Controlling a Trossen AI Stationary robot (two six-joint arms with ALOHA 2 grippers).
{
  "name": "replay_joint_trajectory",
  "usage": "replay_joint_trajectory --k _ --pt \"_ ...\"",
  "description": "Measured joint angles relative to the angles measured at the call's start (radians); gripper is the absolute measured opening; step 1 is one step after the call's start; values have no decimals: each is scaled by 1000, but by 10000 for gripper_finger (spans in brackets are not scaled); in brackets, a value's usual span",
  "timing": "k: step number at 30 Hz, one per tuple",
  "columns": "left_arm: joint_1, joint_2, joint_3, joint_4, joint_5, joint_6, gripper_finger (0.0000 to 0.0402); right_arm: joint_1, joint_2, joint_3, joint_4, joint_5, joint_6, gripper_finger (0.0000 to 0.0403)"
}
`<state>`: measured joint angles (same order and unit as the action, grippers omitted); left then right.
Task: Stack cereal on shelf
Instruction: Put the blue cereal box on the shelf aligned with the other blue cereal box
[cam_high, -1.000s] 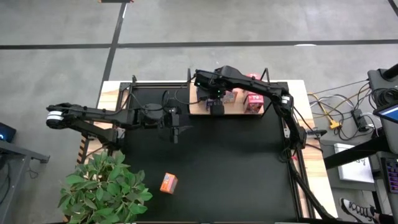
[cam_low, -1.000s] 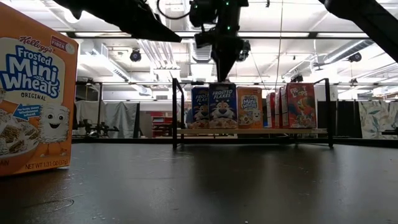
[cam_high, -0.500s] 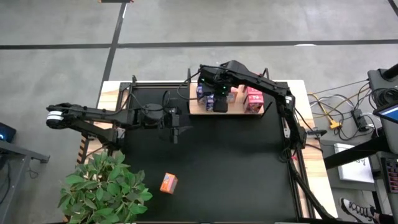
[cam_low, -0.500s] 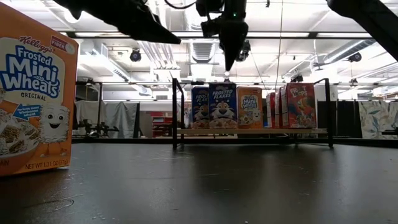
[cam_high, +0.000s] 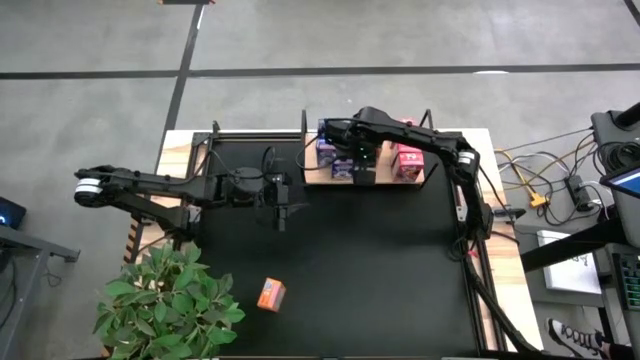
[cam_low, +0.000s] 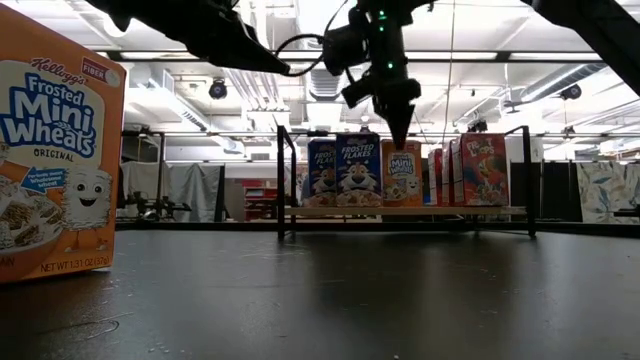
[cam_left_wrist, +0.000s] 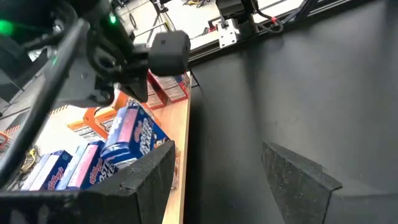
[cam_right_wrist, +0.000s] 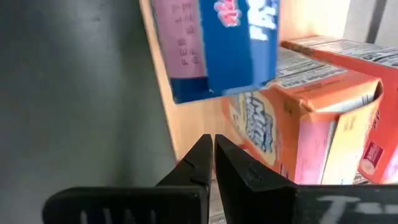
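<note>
The shelf (cam_high: 388, 179) is a wood board with black posts at the mat's far edge; it also shows in the low view (cam_low: 450, 211). On it stand two blue cereal boxes (cam_low: 357, 170), an orange one (cam_low: 401, 172) and red ones (cam_low: 483, 170). My right gripper (cam_low: 401, 138) is shut and empty. It points down over the shelf's near edge, in front of the orange box (cam_right_wrist: 298, 124) and beside a blue box (cam_right_wrist: 217, 43). Another orange box (cam_high: 271, 293) stands on the mat near the front. My left gripper (cam_high: 280, 212) is open and empty over the mat's left half.
A potted plant (cam_high: 165, 300) stands at the table's near left corner. The black mat (cam_high: 380, 270) lies bare between the shelf and the lone orange box (cam_low: 60, 150). Cables and equipment (cam_high: 580, 190) lie off the table's right side.
My right gripper has risen off the top of the middle blue box, gone toward the table's right edge along the shelf's near side, and come down again in front of the orange box. The blue box has stayed standing on the shelf.
</note>
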<state>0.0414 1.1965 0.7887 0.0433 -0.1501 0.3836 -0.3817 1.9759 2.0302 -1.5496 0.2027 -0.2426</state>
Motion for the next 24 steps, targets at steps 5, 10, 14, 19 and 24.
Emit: replay_joint_trajectory --k 5,10,14,19,24 --pt "0 0 0 1 0 0 223 2 -4 -34 85 0 -5 9" --pt "0 0 0 1 0 0 223 4 -1 -35 151 0 -21 9" --pt "0 0 0 1 0 0 223 6 -1 -35 193 -3 -27 9" --pt "0 0 0 1 0 0 223 9 3 -35 229 -23 -42 9" --pt "0 0 0 2 0 0 223 11 3 -35 273 -22 -57 9"
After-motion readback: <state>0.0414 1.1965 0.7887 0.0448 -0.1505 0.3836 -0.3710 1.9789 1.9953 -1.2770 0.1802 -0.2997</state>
